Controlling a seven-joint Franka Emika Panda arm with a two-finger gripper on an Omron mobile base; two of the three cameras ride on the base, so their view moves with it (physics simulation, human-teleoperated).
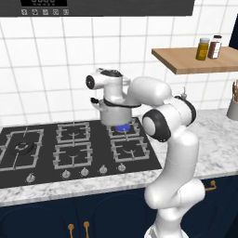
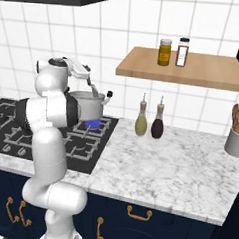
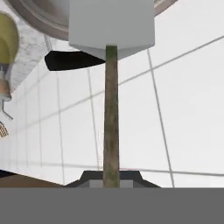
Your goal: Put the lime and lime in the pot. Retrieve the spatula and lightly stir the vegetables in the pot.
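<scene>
My gripper (image 3: 111,179) is shut on the thin brownish handle of the spatula (image 3: 111,109), whose grey blade (image 3: 111,26) reaches over the rim of the pot (image 3: 39,19). The pot's black loop handle (image 3: 70,60) shows just beside the blade. From the right base view, the gripper (image 2: 83,72) hovers above the steel pot (image 2: 87,105), and the spatula (image 2: 92,87) slants down into it. In the left base view the arm covers only the top of the pot (image 1: 111,116) on the back right burner. The limes are hidden.
A blue flame (image 1: 123,128) burns under the pot on the black cooktop (image 1: 37,153). Two bottles (image 2: 141,122) stand on the marble counter (image 2: 179,165) to the right. A wooden shelf (image 2: 194,71) with jars hangs above. A utensil holder (image 2: 236,141) sits far right.
</scene>
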